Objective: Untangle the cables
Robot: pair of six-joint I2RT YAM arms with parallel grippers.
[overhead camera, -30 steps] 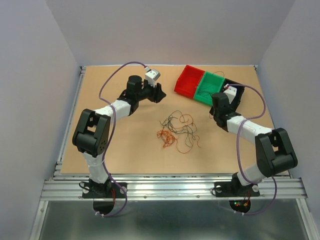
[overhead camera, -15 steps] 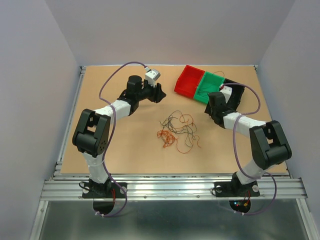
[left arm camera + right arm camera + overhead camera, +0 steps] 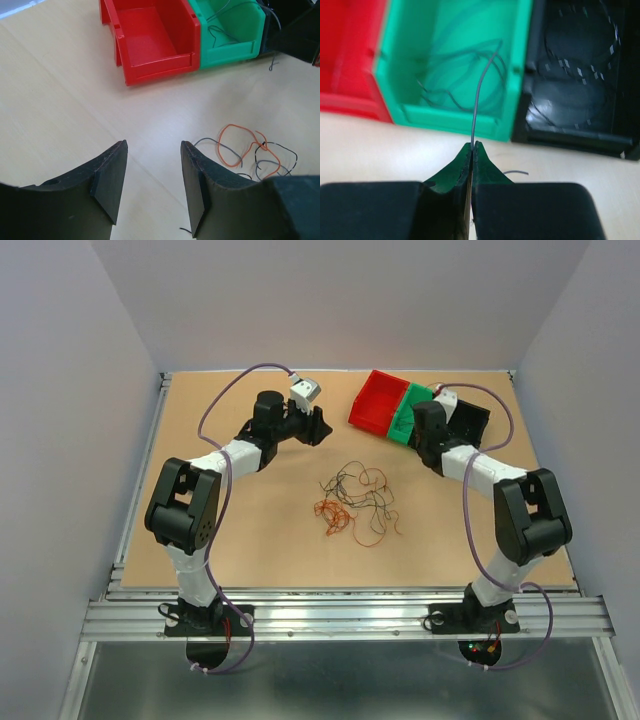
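A tangle of thin black, grey and orange cables [image 3: 355, 498] lies mid-table. My right gripper [image 3: 419, 421] hangs just in front of the green bin [image 3: 421, 401]. In the right wrist view this gripper [image 3: 472, 145] is shut on one grey cable [image 3: 480, 90], which rises from the fingertips and curves over the green bin [image 3: 450, 121]; more grey cables lie inside it. My left gripper [image 3: 322, 428] hovers left of the bins, open [image 3: 152, 145] with nothing between its fingers. Orange and grey cables [image 3: 235, 145] lie to its right.
A red bin [image 3: 378, 400], the green bin and a black bin [image 3: 472, 420] stand in a row at the back right. The black bin [image 3: 570, 137] holds dark cables. The held grey cable's short end hangs below the right fingers.
The right arm has swung left toward the green bin, and its jaws opened and then shut on the grey cable. The left arm has not moved.
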